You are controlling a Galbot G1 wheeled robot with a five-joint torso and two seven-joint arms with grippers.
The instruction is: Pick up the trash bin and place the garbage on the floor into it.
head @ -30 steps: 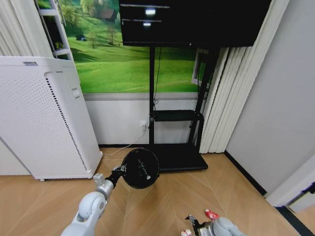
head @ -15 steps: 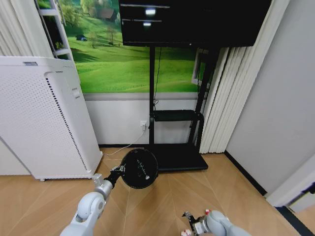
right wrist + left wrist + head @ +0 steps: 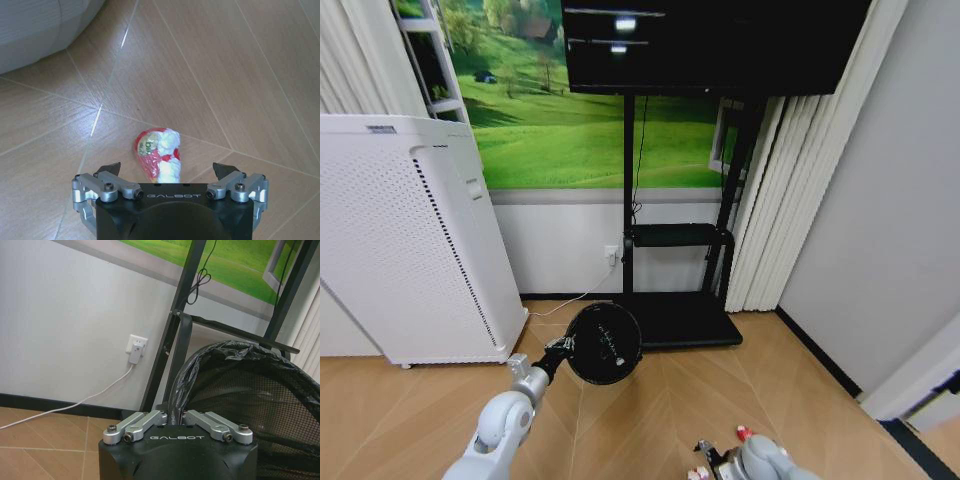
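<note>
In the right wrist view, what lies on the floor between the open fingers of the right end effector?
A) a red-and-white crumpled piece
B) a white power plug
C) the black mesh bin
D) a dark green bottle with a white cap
A: the right end effector hovers open over a red-and-white piece lying on the wooden floor, not yet gripped.

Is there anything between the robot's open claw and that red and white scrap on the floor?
Nothing visible. The right tool hangs open above the crumpled red-and-white wrapper piece on the wooden floor, with bare boards around it.
</note>
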